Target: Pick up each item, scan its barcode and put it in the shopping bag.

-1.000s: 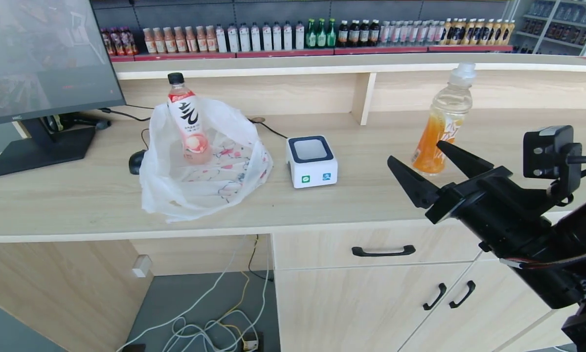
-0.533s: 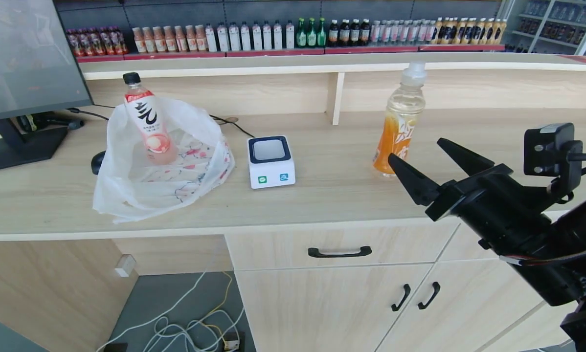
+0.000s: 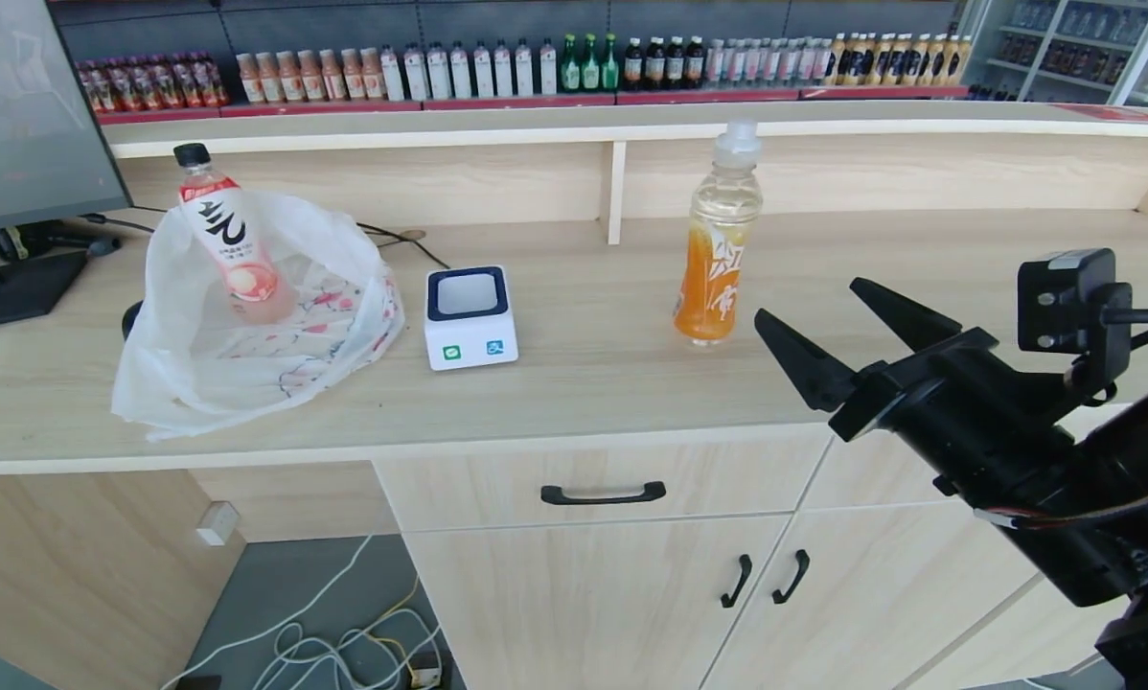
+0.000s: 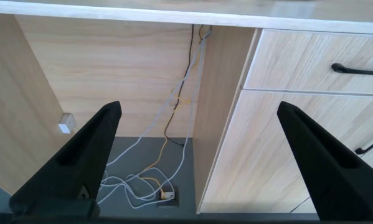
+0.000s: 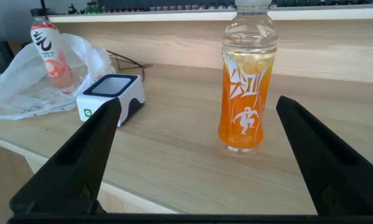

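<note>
Orange bottle [image 3: 713, 259]: stands upright on the counter [image 3: 584, 393], about midway between the front edge and the rear ledge, with its long axis vertical and cap up.

1. The right gripper [image 3: 809, 299] hangs off the counter's front edge, fingers spread wide and empty. Its tips point at the bottle, which lies ahead and slightly to the robot's left, near but apart. In the right wrist view the bottle stands between the two fingers.
2. The left gripper [image 4: 198, 109] is also spread. It hangs low, facing the cabinet front below the counter edge, so the right arm is judged the nearer.
3. Toward the counter's left end sit the scanner [image 3: 469, 311], then the shopping bag [image 3: 200, 393] holding a pink bottle [image 3: 234, 249].

The next move likely calls for a level advance and a side grasp on the bottle's body.
</note>
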Robot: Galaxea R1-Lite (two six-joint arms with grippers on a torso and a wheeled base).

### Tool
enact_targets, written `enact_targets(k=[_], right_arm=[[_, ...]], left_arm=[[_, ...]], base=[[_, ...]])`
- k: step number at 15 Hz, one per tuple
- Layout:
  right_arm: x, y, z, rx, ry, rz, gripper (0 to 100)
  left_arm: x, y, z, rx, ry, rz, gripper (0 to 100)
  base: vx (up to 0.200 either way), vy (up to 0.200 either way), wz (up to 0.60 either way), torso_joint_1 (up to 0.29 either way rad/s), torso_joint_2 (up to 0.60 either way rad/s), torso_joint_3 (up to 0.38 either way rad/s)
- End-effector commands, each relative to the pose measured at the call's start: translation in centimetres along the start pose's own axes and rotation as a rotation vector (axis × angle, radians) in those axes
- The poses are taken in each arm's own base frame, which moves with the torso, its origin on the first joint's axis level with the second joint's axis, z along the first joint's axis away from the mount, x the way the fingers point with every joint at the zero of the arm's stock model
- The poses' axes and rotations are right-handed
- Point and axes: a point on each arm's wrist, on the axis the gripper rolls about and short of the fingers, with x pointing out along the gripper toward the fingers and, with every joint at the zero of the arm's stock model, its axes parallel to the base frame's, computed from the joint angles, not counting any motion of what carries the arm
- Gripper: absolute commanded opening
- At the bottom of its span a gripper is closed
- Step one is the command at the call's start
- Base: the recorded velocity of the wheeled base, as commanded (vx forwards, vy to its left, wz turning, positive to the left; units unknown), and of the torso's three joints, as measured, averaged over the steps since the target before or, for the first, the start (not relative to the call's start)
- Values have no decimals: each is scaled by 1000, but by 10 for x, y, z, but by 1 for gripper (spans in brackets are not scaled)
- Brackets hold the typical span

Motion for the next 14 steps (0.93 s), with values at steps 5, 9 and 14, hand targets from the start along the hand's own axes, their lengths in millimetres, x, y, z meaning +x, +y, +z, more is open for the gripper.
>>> enact_targets(k=[5,9,14], right_arm=[[3,1,-4,0,11,3,100],[4,1,-5,-2,11,1,100],[7,-1,-8,-37,16,-4,100]], left_arm=[[0,0,0,1,-2,1,100],[0,0,0,-1,-2,1,100],[0,0,0,1,-2,0,100]], base=[[0,0,0,0,0,0],[150,0,0,-7,-3,3],[0,0,0,0,0,0]])
